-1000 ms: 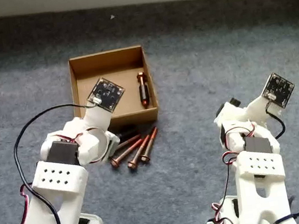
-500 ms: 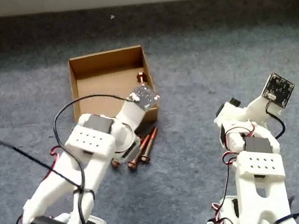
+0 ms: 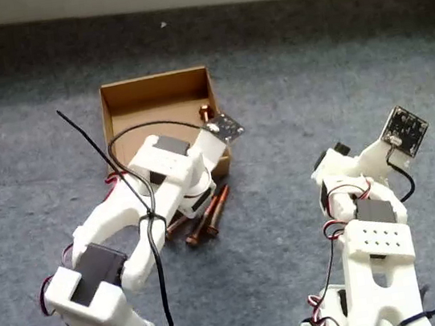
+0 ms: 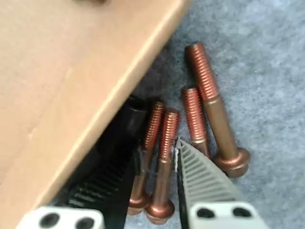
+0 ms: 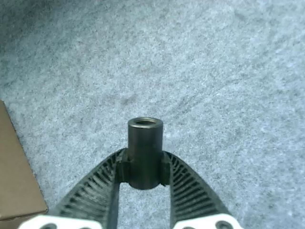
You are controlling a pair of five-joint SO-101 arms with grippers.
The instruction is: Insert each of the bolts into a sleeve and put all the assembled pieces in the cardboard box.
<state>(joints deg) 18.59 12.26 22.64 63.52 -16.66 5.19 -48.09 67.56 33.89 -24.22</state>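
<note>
High view - left arm (image 3: 172, 173) bends over the near right corner of the cardboard box (image 3: 150, 86), loose bolts (image 3: 208, 211) on the carpet (image 3: 287, 80) just beside it; right arm (image 3: 363, 191) well apart.

Left wrist view - left gripper (image 4: 157, 152) spread, fingers straddling two of four bolts (image 4: 164, 143); dark sleeve (image 4: 129, 119) against the box wall (image 4: 71, 71).

Right wrist view - right gripper (image 5: 144, 164) pinching an upright black sleeve (image 5: 144, 148) above the carpet.

The grey carpeted worktop (image 3: 335, 73) carries a cardboard box (image 3: 155, 89), with loose copper-coloured bolts (image 3: 217, 205) lying just beside the box's near wall.
</note>
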